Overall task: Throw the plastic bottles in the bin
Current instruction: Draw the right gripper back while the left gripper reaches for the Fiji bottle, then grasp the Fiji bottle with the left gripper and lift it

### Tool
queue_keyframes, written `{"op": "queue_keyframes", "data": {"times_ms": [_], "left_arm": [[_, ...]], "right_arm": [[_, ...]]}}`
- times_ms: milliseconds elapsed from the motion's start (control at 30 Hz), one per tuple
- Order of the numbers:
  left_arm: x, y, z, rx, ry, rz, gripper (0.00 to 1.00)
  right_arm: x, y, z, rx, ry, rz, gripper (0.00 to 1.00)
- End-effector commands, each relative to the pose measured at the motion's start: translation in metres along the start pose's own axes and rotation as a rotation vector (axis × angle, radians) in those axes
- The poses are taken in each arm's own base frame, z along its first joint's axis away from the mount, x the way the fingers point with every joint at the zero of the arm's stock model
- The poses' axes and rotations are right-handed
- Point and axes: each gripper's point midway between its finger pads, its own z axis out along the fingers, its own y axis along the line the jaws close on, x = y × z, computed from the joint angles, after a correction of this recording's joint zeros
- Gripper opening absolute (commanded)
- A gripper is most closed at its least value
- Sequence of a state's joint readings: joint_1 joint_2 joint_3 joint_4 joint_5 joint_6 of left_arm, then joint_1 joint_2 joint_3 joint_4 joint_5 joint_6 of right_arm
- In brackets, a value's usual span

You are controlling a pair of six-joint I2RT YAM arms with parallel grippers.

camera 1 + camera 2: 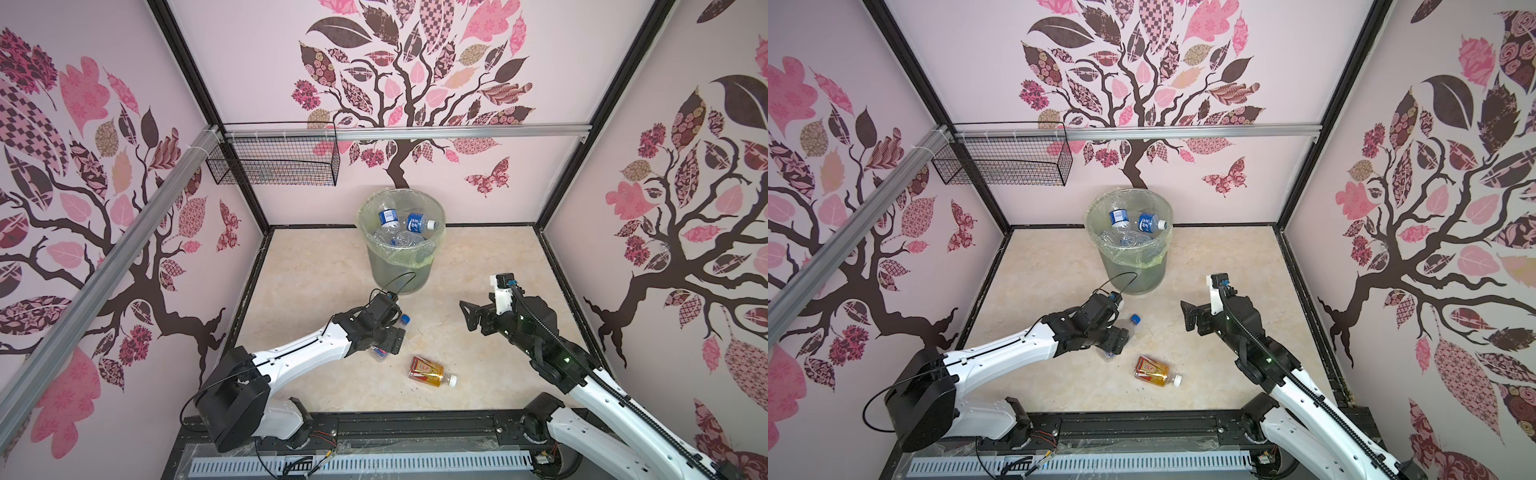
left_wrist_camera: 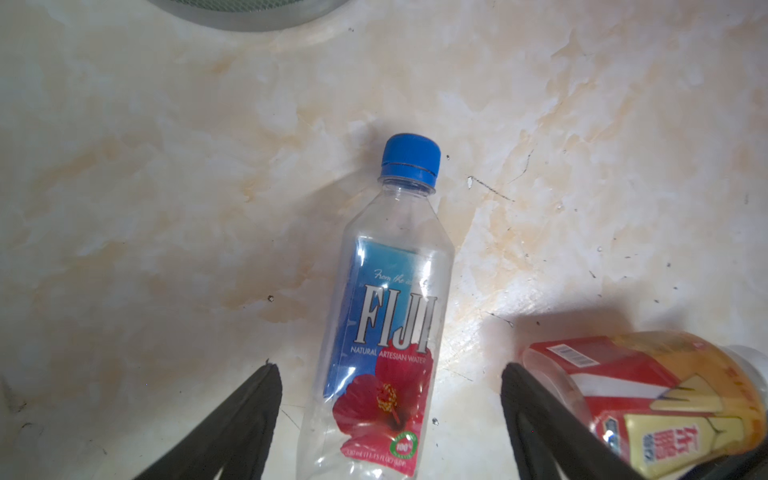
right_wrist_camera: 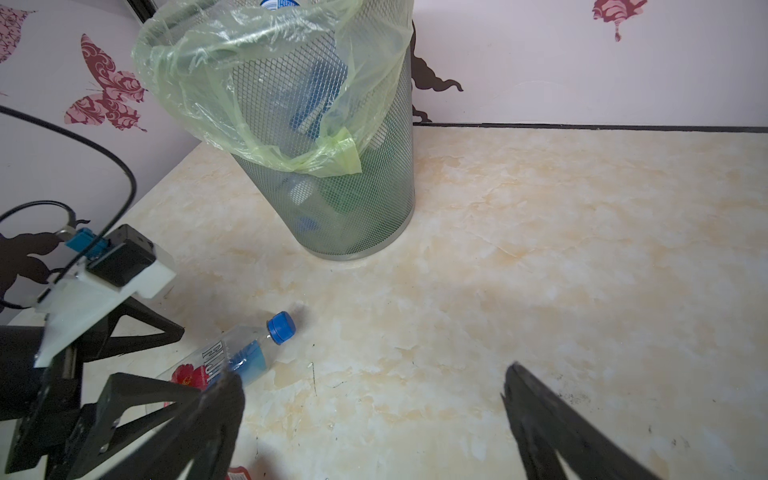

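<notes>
Plastic Fiji bottle [image 2: 386,291]: clear, blue cap, flat on the tabletop [image 1: 490,257], cap end toward the bin [image 1: 395,270], not in it.
Left tool [image 2: 390,368]: open, fingers [image 2: 237,424] straddle the bottle's lower half, gaps on both sides, no grip.
Amber bottle [image 1: 430,371]: red label, white cap, on its side just beside the left tool.
Bin: back of tabletop, green liner [image 3: 249,83] over the rim, several blue-label bottles [image 1: 417,222] inside.
Right tool [image 3: 374,376]: wide open, empty, above bare tabletop right of the bin.
</notes>
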State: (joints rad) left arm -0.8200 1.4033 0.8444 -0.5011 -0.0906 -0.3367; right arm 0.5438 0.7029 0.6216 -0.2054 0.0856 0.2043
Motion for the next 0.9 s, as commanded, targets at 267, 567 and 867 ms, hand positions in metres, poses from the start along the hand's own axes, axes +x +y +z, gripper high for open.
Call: {"op": "queue_keyframes", "data": {"times_ms": [267, 567, 867], "left_arm": [[0.018, -0.002, 0.031, -0.003, 0.047, 0.009, 0.83], [0.022, 0.007, 0.036, -0.085, 0.06, -0.018, 0.7], [0.004, 0.018, -0.002, -0.121, -0.047, -0.042, 0.57]], "right_arm": [[-0.005, 0.003, -0.007, -0.018, -0.019, 0.012, 1.0], [-0.006, -0.001, -0.008, 0.001, -0.025, 0.004, 1.0], [-0.009, -0.001, -0.008, 0.005, -0.038, 0.003, 1.0]]}}
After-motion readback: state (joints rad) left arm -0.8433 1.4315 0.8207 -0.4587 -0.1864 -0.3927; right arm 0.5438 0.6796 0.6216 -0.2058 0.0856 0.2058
